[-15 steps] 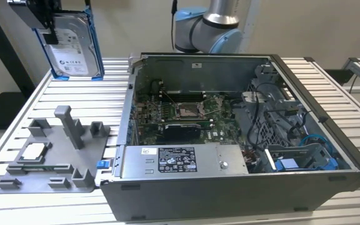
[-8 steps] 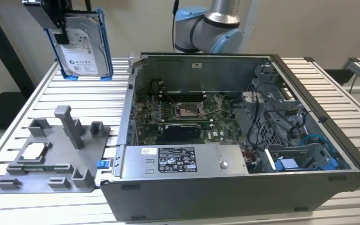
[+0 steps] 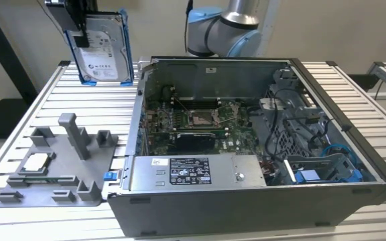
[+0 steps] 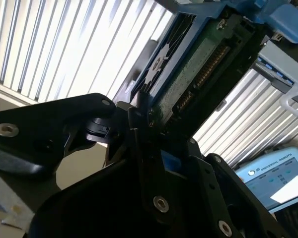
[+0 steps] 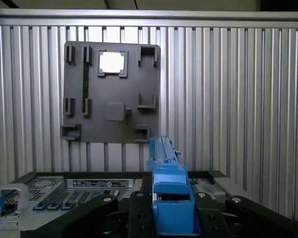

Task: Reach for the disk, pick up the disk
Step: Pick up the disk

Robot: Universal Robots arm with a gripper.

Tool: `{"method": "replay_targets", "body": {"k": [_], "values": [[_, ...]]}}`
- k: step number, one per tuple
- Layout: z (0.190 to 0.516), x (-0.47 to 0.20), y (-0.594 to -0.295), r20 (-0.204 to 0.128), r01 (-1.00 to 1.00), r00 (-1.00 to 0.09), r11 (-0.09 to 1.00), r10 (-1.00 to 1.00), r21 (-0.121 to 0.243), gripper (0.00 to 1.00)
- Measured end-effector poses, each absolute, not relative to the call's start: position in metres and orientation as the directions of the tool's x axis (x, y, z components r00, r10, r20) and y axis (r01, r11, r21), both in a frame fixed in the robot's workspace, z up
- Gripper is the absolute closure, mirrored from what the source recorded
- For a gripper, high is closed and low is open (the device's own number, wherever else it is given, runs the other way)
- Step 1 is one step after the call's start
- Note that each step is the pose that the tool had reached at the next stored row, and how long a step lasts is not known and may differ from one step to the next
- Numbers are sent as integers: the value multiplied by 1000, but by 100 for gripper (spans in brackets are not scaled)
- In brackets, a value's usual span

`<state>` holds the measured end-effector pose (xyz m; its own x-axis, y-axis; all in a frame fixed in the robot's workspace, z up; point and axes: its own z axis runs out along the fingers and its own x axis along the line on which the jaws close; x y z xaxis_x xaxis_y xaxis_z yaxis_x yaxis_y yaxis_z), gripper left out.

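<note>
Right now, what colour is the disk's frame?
Disk frame: bright blue, clearest in first wrist view.

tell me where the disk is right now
In the exterior view the disk hangs upright in the pincer, above the slatted table at the exterior view's upper left, just left of the open computer case.

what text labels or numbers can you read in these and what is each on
white label on the disk, held aloft by the gripper: print too small to read
black-and-white label on the grey box in the computer case: too small to read
blue-edged pendant in the second wrist view: a maker's mark, not quoted
</note>
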<state>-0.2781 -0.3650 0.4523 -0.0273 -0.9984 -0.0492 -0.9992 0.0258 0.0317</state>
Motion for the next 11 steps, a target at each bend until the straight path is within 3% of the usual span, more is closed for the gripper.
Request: {"method": "replay_targets", "body": {"k": [11], "values": [[452, -236, -365, -49, -999, -27, 26, -998, 32, 100]]}}
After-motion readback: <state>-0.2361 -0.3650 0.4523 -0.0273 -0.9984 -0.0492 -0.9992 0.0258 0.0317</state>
